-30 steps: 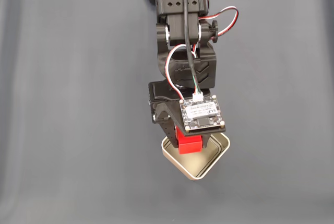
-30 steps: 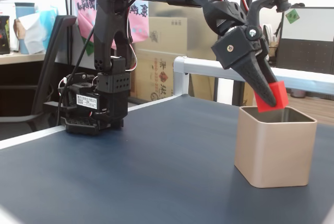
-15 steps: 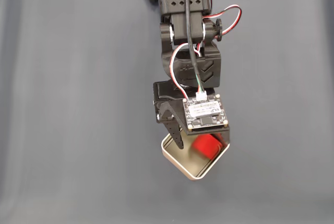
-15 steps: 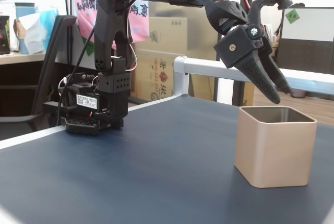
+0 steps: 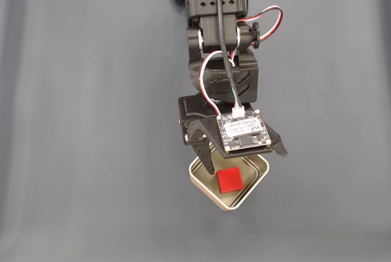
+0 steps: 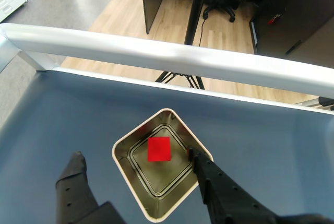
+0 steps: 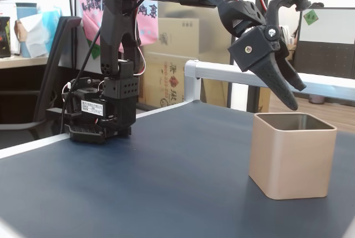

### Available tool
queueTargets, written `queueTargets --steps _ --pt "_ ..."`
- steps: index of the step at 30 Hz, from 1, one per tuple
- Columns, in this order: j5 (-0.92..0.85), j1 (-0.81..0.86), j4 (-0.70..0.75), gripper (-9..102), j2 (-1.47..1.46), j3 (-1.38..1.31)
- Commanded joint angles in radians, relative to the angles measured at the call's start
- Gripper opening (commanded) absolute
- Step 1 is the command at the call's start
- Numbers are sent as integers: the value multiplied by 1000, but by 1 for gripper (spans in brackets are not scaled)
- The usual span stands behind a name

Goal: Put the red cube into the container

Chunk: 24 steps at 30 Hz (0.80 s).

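My black two-finger gripper (image 6: 134, 162) hung above the square cream-coloured metal tin (image 6: 127, 177) with its fingers spread wide and holding nothing, one tip over the dark blue table mat (image 6: 47, 125) to the left in the wrist view, the other at the tin's right rim. The small bright red cube (image 6: 159, 149) lay flat on the tin's dull beige floor, near the middle, ringed by the stepped inner rim; a fixed view from above showed the same, the red cube (image 5: 230, 179) inside the container (image 5: 201, 185) just below my gripper (image 5: 246, 159). I judged the placing done: the cube sat clear of both fingers, and the wide spread fitted a release straight over the opening, so that it could fall inside the walls and not on the mat.

From the side, my gripper (image 7: 294, 96) stood tilted down towards the tin (image 7: 291, 163), its fingertips just above the rim, and the tall walls hid the cube altogether. From above, the small circuit board (image 5: 244, 131) on my wrist covered most of the fingers and the tin's upper corner. In the wrist view the tin's near corner ran to the lower edge of the frame, and my finger bases were cut off there
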Motion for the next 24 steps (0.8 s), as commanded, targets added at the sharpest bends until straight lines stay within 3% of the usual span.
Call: queueTargets --steps 1,12,20,24 --pt "5 -5 -17 44 71 -54" --pt "14 -2 -23 40 75 -51" --pt "55 38 -26 0 170 5" --pt "58 74 -29 0 324 144"
